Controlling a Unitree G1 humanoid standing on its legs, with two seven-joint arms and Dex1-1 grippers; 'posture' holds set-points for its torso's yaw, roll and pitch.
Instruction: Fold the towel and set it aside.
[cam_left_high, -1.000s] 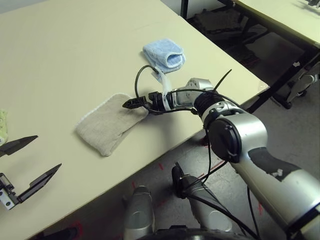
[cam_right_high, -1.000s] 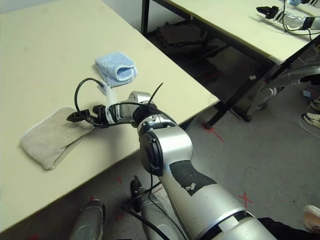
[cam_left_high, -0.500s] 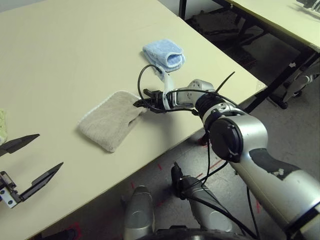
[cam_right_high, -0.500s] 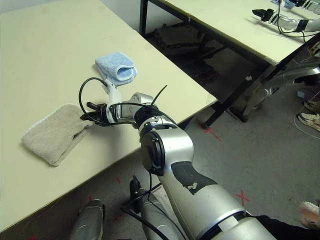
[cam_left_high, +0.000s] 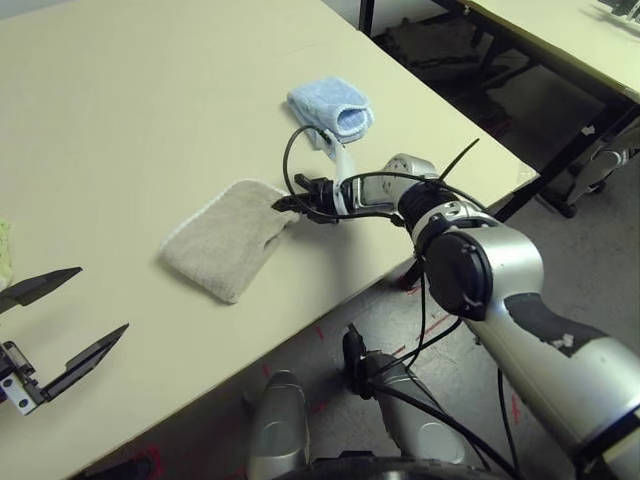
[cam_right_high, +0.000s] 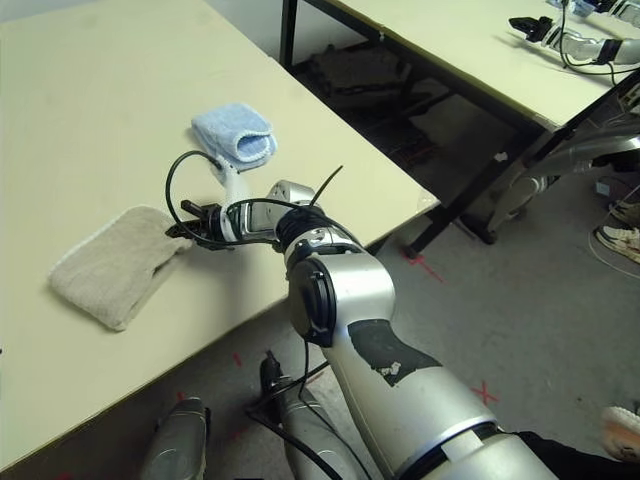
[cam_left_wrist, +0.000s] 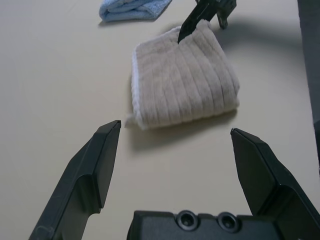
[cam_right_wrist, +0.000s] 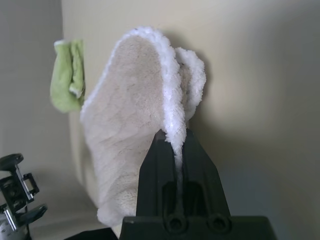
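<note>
Lime-green terry cloth (cam_left_high: 4, 255) lies at the left on the pale cream tabletop (cam_left_high: 130, 130). Near it, the robot's black two-fingered left gripper (cam_left_high: 100, 312) stands wide, with nothing between its fingers. To the right, the folded beige terry towel with white scalloped edging (cam_left_high: 225, 240) lies on the tabletop, near its front edge. The robot's black two-fingered right gripper (cam_left_high: 278, 204), on a silver arm (cam_left_high: 545, 330), is closed on the towel's white-edged border, pinching it between its fingertips. Beyond that gripper sits a folded light-blue terry cloth with a white edge (cam_left_high: 328, 108), apart from the towel.
</note>
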